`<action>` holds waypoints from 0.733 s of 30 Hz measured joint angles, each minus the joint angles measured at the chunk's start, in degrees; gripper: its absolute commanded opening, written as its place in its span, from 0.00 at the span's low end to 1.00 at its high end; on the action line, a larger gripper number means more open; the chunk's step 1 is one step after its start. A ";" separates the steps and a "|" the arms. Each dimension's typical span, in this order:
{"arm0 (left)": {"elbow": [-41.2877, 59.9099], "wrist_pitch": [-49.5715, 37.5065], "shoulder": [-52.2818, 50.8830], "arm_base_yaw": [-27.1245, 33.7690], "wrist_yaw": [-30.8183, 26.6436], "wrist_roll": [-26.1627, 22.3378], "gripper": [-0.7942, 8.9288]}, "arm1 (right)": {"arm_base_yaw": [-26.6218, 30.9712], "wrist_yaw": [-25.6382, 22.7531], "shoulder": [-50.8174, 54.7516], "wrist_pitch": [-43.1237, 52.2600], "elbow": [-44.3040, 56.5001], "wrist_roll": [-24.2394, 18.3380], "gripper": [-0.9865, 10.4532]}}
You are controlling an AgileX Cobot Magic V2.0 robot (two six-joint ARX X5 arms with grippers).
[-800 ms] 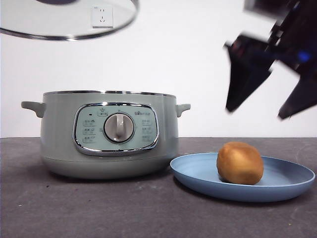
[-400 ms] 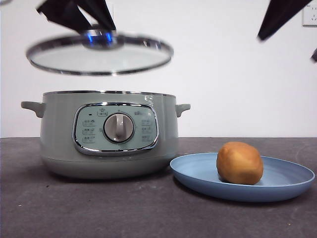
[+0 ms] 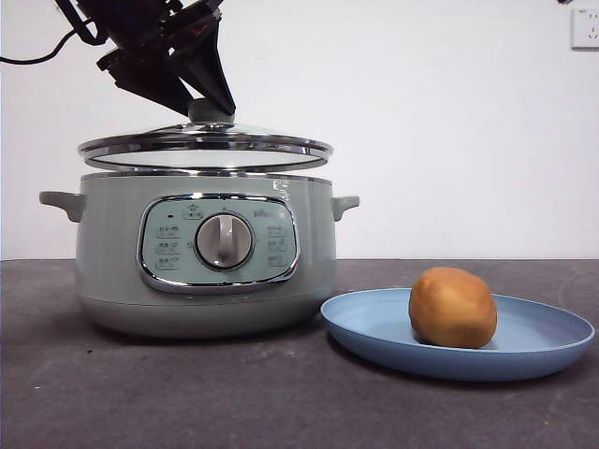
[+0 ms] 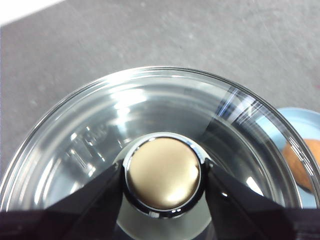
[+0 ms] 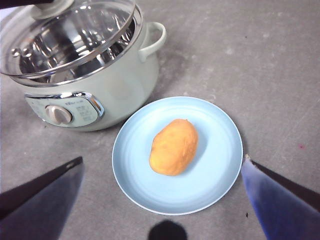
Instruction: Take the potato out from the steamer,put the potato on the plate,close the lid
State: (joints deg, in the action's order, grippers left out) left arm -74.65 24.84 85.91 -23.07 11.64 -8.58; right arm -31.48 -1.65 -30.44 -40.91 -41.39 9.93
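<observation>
Front view: the left gripper (image 3: 208, 105) clenches the knob of the lid (image 3: 205, 147), held just above the steamer (image 3: 201, 253). The potato (image 3: 453, 307) lies on the plate (image 3: 543, 341). The right gripper (image 5: 162, 175), spread wide, hangs above it.

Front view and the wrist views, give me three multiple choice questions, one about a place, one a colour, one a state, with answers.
1. Where is the potato?
A. in the steamer
B. on the plate
C. on the table

2. What colour is the plate?
A. light blue
B. red
C. black

3. How is the lid?
A. lying on the table
B. held just above the steamer
C. resting on the plate

Answers: 1 B, it lies on the plate. 2 A, matte blue. 3 B, the left gripper grips its knob, with a gap below the rim.
</observation>
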 measured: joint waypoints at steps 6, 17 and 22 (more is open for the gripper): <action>0.00 -0.57 0.15 0.00 -0.57 -0.07 0.07 | 0.00 0.00 0.11 -0.02 -0.02 0.17 0.58; -0.02 -0.50 3.54 -0.63 -1.64 -0.63 0.07 | 0.00 0.00 0.13 -0.07 -0.02 0.15 0.58; -0.44 0.02 3.89 -0.70 -1.62 -0.63 0.08 | 0.00 0.00 0.13 -0.07 -0.04 0.15 0.58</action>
State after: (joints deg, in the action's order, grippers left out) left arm -75.09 24.86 89.80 -23.77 10.02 -9.21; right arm -31.48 -1.65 -30.30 -40.97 -41.43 10.09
